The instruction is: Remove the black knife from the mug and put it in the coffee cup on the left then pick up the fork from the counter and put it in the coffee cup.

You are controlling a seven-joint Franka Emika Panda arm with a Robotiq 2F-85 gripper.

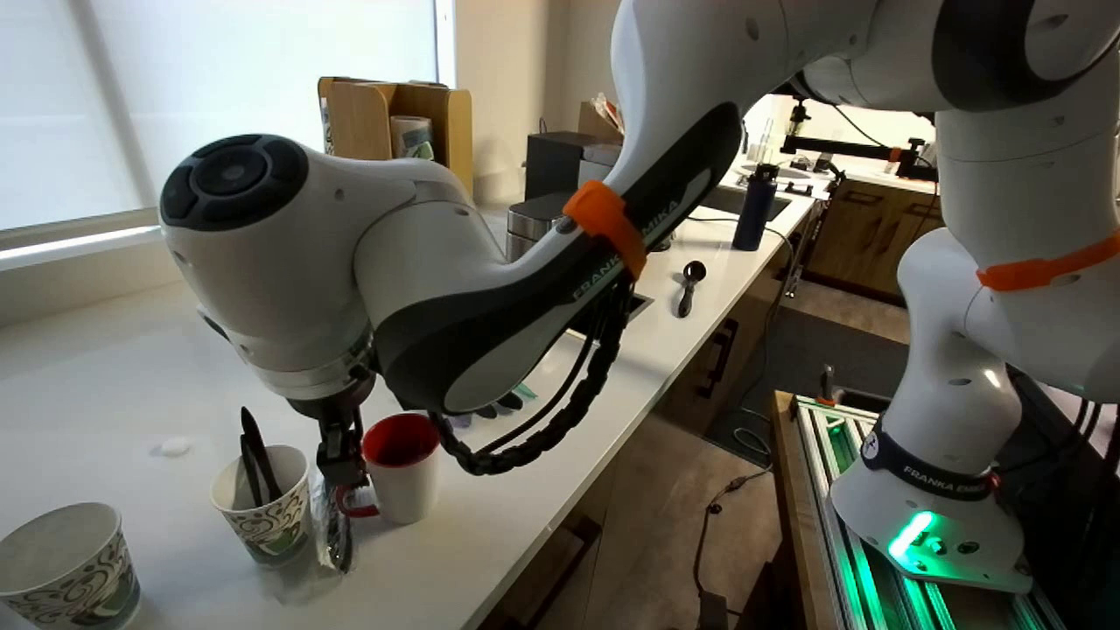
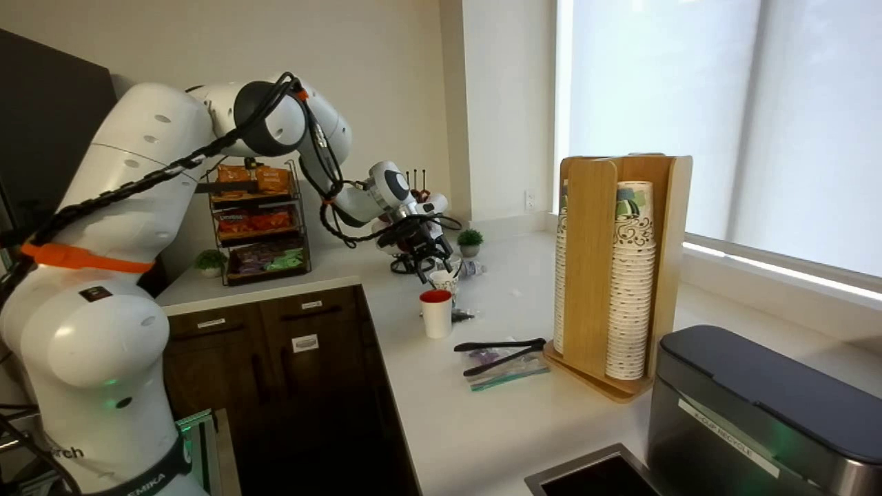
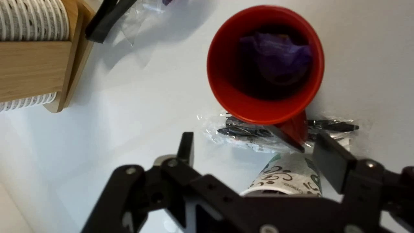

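"The gripper (image 3: 255, 150) is nearest the wrist camera, its fingers (image 3: 333, 164) spread wide, holding nothing. Where's the fork?"

"Inside the wrapped cutlery packet (image 3: 241, 132), I judge: flat on the counter (image 3: 152, 103), at six o'clock from the mug (image 3: 226, 76) in that view and partly covered by its handle. The knife is probably among the black utensils (image 1: 255, 444) in the coffee cup (image 1: 278, 529)."

"How will the packet handle?"

"Light, I'd expect; stiff plastic inside, slippery, crinkly film outside. Pinch the hard shafts, not the loose film, or it may slide."

"Which way does it lie?"

"Its long axis there runs near nine to three o'clock. I can't tell which end has the tines."

"The fingers close along nearly that line."

"Then I'd turn the wrist and grip across, on the exposed stretch toward nine o'clock, clear of the mug's handle."
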